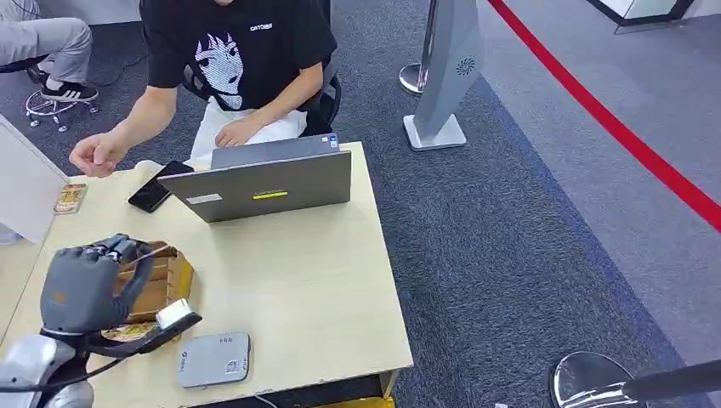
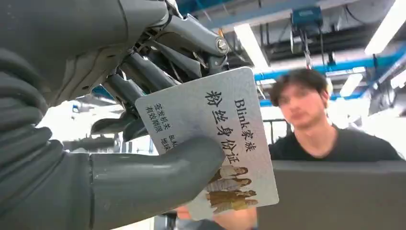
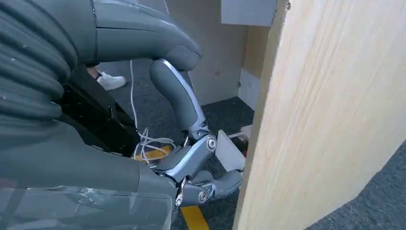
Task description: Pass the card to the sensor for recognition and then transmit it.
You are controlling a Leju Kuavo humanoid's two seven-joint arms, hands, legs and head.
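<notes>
Card (image 2: 210,139) sits pinched in my left hand (image 1: 81,285), at 10 o'clock from the sensor (image 1: 214,359); right hand (image 3: 191,158) fingers curl loosely, empty.

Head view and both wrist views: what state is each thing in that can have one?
left hand: holds the card
card: pinched between thumb and fingers, off the table
right hand: holds nothing, fingers apart, hanging beside the table's edge
laptop: lid open, standing on the table
phone: screen dark, lying flat
sensor: flat on the table, nothing on it
</notes>
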